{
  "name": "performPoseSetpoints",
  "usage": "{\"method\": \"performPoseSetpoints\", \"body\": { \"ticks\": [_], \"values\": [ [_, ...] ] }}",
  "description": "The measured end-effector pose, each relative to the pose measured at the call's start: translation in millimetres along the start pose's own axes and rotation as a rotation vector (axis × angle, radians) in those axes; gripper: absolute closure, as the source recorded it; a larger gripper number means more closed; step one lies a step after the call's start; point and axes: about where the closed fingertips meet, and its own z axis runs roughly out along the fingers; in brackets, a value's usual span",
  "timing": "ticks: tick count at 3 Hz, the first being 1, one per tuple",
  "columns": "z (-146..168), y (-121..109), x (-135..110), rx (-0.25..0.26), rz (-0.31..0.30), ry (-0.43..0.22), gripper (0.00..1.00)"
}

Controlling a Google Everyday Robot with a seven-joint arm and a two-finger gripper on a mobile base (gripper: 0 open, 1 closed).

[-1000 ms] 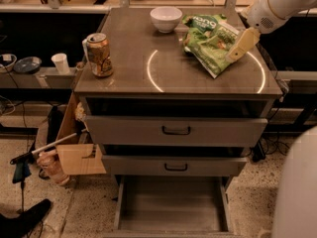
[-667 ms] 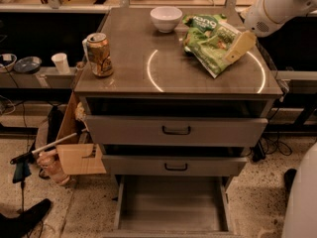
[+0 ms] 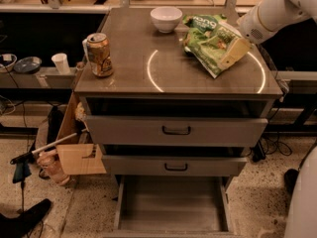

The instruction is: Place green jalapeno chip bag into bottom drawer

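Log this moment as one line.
gripper: at right edge of green jalapeno chip bag | bag: on cabinet top | bottom drawer: open | placement: not yet done

a small white ceramic bowl (image 3: 166,18) stands at the rear of the brown tabletop (image 3: 129,38), and a dented gold drink can (image 3: 100,54) stands upright near its left edge. a small bright-green snack bag with white lettering (image 3: 204,22) lies just right of the bowl, near the hand (image 3: 246,33) at the right rear. left of the cabinet are an open cardboard box (image 3: 74,155), plus a white paper cup (image 3: 61,62) and a dark round dish (image 3: 27,64) on a low shelf.
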Motion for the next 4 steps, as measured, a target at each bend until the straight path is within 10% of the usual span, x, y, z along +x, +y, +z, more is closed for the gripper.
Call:
{"method": "performPoseSetpoints", "body": {
  "ticks": [4],
  "values": [
    [55.2, 23.3, -41.0, -0.095, -0.002, -0.086, 0.00]
  ]
}}
